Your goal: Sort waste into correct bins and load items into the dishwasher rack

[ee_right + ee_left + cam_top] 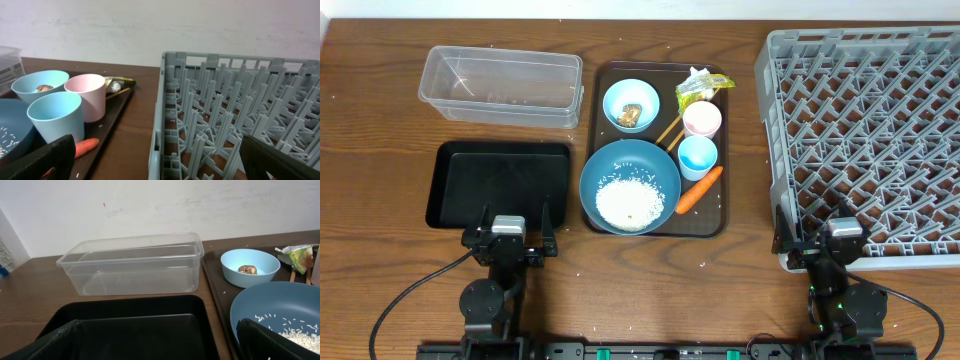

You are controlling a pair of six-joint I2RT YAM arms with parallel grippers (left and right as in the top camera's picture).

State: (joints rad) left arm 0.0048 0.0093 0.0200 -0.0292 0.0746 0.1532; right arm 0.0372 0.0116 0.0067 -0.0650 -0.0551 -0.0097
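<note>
On the brown serving tray (718,215) a large dark-blue bowl (655,160) holds white rice (629,203). Behind it a small light-blue bowl (631,105) holds a brown lump (247,269). A pink cup (702,119), a light-blue cup (698,156), an orange carrot (699,189), a yellow-green wrapper (700,86) and thin chopsticks (670,128) share the tray. My left gripper (515,222) stands open over the near edge of the black tray (500,180). My right gripper (842,228) stands open at the near-left corner of the grey dishwasher rack (865,130). Both hold nothing.
The clear plastic tub (500,85) sits at the back left, behind the black tray. A few rice grains lie scattered on the wooden table (380,150). A white wall runs along the far edge.
</note>
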